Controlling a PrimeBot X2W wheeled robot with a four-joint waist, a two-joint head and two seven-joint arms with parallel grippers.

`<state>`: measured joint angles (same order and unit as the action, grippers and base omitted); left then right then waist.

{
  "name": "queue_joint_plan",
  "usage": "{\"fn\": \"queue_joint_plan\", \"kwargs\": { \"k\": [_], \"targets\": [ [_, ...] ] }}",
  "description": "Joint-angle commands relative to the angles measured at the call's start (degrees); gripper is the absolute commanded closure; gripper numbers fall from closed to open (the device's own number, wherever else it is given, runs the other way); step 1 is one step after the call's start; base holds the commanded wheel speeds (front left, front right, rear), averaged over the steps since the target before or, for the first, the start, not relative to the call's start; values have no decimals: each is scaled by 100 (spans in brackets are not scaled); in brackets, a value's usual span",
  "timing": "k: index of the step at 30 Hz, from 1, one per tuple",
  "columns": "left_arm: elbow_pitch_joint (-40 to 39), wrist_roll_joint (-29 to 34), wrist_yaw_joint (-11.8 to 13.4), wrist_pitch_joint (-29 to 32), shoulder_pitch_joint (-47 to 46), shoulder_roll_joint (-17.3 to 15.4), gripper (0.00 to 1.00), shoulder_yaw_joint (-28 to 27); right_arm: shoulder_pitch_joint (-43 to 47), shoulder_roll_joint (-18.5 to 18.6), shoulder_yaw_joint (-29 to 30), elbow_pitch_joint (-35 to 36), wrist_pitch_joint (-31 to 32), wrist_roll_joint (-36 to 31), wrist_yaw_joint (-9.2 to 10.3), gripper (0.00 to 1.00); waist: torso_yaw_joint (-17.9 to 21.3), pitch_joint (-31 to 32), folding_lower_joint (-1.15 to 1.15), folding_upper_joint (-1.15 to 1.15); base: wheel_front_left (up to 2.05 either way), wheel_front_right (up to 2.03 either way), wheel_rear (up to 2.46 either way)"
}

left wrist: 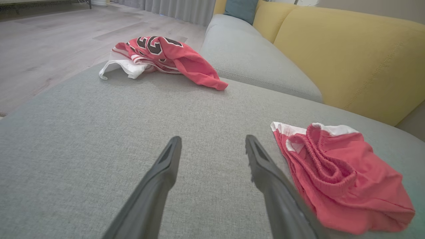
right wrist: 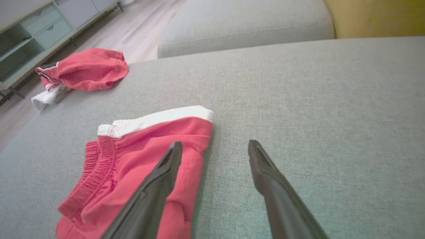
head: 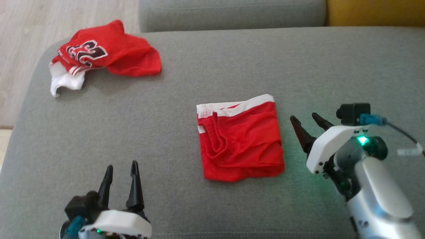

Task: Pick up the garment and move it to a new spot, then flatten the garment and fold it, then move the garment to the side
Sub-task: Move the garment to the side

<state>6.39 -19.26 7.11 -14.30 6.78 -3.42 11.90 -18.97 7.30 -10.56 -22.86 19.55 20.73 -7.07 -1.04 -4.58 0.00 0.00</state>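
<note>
A red garment [head: 245, 146] with a white band lies folded into a compact rectangle in the middle of the grey sofa seat [head: 132, 116]; its elastic waistband shows in the left wrist view [left wrist: 348, 186] and right wrist view [right wrist: 139, 149]. My right gripper [head: 302, 116] hovers open just right of it, with the left finger just short of the cloth's right edge [right wrist: 215, 143]. At the front left, well apart from the garment, my left gripper [head: 122, 165] is open with nothing in it [left wrist: 213, 138]. A crumpled red jersey [head: 109, 49] with dark numbers lies at the far left corner.
The jersey [left wrist: 166, 56] [right wrist: 86, 68] rests near the seat's rounded edge, over a white cloth [head: 66, 83]. Wooden floor [head: 20, 33] lies beyond. A second grey cushion [head: 232, 13] and a yellow backrest [left wrist: 348, 59] border the far side. A cabinet [right wrist: 26, 33] stands across the floor.
</note>
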Motion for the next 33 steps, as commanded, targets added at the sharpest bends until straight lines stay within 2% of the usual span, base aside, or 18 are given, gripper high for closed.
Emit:
{"fn": "queue_joint_plan", "kwargs": {
  "k": [1,7,19,23,24,26,33],
  "targets": [
    [-147,4,-16,-70,-303,27,0,-191,-244,72,-133,170,91,43,-42,0,-86,-71,0,0,0,0,0],
    [-46,-40,-78,-70,-441,48,0,-155,-539,292,-332,-165,871,449,-42,0,-346,-216,0,0,0,0,0],
    [-79,-170,20,-70,-535,53,0,-85,-813,513,-668,-680,1529,838,-42,1,-656,-349,0,0,0,0,0],
    [-128,-188,66,-70,-540,54,0,-59,-883,507,-785,-776,1599,985,-42,67,-633,-383,0,0,0,0,0],
    [-140,-186,71,-70,-545,54,0,-53,-902,505,-801,-804,1593,1009,-42,76,-623,-395,0,0,0,0,0],
    [-160,-174,74,-70,-555,54,0,-44,-953,504,-830,-858,1559,1058,-42,100,-597,-428,0,0,0,0,0],
    [-239,-68,65,-70,-603,54,0,-55,-1157,609,-924,-937,1278,1072,-42,100,-458,-592,0,0,0,0,0]
  ]
}}
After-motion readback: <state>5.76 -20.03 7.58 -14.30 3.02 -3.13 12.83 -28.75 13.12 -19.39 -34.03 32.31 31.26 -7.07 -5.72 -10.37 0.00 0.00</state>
